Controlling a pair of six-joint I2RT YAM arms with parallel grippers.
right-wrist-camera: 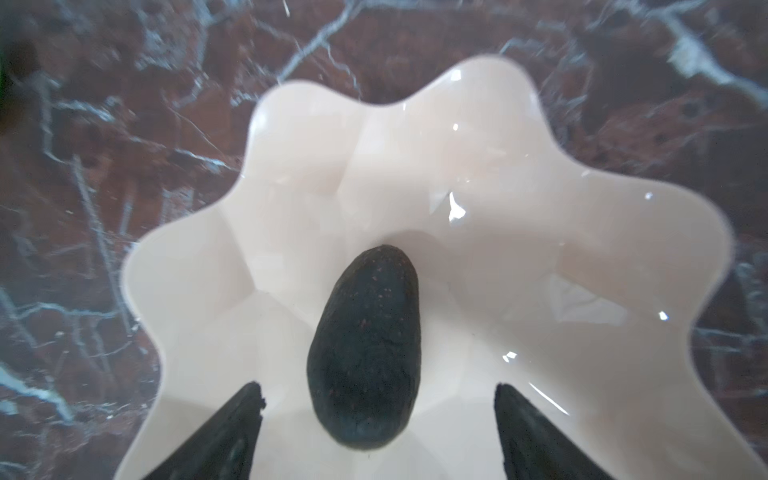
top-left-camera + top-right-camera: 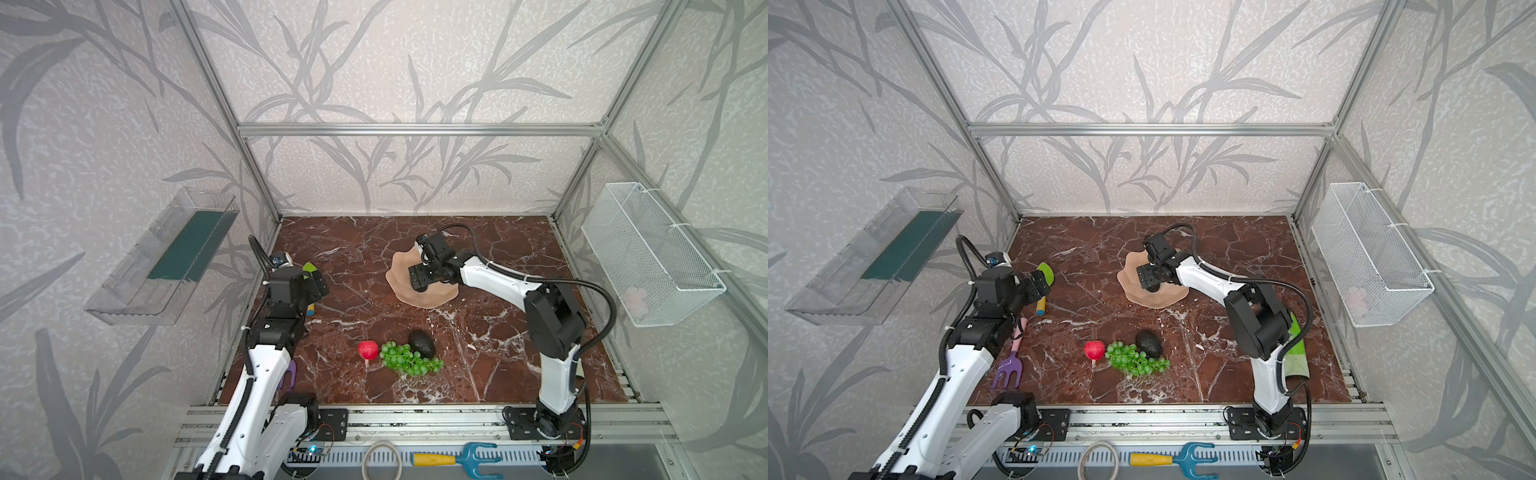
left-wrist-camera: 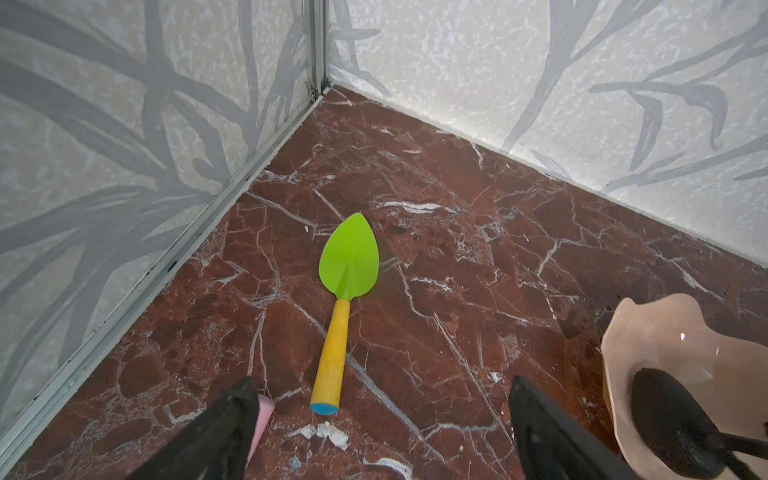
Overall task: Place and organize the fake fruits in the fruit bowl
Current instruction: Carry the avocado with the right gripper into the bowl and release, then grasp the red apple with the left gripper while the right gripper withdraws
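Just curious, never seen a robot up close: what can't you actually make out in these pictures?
- Avocado in the bowl: top views, right tool largely covers it.
- Pale thing in the wire basket: top views, too blurred to name.
- Purple fork: a top view, left arm hides most.

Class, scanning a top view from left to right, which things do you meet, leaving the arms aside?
clear wall tray → purple fork → green spade → red fruit → green grapes → green glove → white mesh basket
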